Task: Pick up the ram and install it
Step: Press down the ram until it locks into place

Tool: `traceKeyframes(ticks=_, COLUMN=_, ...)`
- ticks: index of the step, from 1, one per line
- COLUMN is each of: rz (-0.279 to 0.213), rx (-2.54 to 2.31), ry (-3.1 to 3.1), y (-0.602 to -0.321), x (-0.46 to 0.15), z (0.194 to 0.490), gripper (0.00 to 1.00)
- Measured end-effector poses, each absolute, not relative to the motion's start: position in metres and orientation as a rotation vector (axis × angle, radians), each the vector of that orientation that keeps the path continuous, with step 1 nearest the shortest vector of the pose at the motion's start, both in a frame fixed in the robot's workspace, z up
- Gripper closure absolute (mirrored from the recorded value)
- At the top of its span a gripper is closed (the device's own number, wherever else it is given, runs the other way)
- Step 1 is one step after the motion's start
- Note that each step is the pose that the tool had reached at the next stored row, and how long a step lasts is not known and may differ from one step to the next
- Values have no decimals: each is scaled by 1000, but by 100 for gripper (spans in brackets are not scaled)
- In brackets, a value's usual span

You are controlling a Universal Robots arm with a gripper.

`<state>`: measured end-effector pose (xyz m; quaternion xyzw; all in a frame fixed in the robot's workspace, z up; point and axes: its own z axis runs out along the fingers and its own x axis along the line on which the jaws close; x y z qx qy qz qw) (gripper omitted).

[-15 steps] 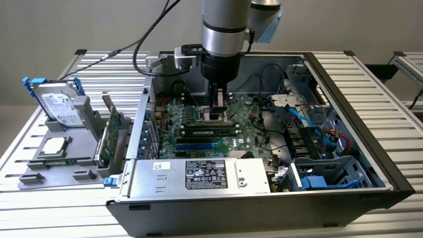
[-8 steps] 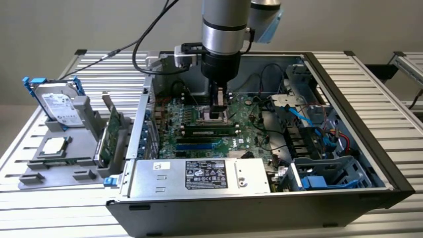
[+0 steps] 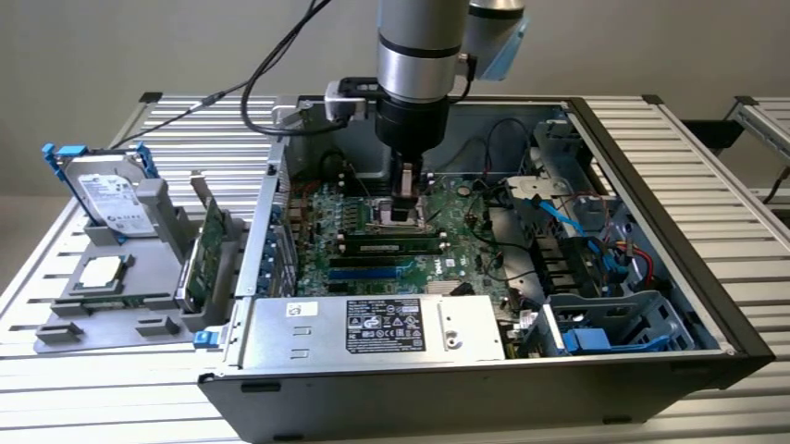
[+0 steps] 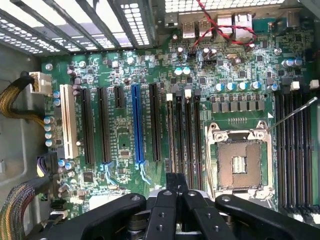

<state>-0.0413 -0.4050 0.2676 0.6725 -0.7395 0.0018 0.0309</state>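
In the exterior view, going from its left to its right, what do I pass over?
Hard drive in the grey holder → green expansion card standing on edge → motherboard with the gripper shut low over it → blue drive cage at the case's right end.

The table (image 3: 691, 166) is ribbed bare metal. The computer case (image 3: 408, 393) is matt grey metal, the motherboard (image 4: 125, 135) glossy green, the gripper (image 4: 176, 192) matt black.

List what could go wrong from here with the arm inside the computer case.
1. The shut end effector hangs close beside the open processor socket; a sideways slip might damage its contacts.
2. The memory slots nearby are narrow; pressing off-line could strain the motherboard.
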Motion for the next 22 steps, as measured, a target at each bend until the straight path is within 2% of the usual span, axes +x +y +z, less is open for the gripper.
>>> traceKeyframes(ticks=9, rz=-1, rx=1902, ry=-2422, y=-405, x=-41, z=268, gripper=89)
traceKeyframes(ticks=22, rz=-2, rx=1898, ry=-2426, y=-405, x=-41, z=268, gripper=89)
